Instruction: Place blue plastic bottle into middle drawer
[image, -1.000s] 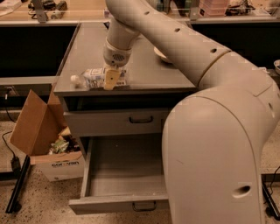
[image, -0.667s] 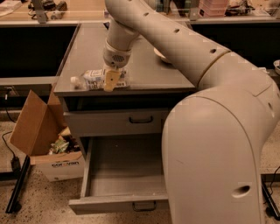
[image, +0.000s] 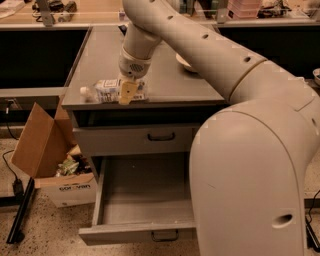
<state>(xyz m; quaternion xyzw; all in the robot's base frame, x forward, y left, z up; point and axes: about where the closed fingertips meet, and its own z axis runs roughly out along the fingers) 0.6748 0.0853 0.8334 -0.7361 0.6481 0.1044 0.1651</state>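
Observation:
The blue plastic bottle (image: 106, 91) lies on its side near the front left edge of the grey cabinet top (image: 100, 55), its white cap pointing left. My gripper (image: 128, 90) is down on the bottle's right end, reaching from above, and covers that end. The bottle rests on the top. The middle drawer (image: 135, 233) is pulled out wide open below, near the floor, and the part of its flat tray that shows holds nothing. My arm hides the drawer's right part.
A shut grey drawer with a taller front panel (image: 125, 140) sits just under the top. A cream bowl (image: 183, 62) peeks out behind my arm. An open cardboard box (image: 47, 150) with litter stands on the floor at the left, beside a black bar (image: 19, 212).

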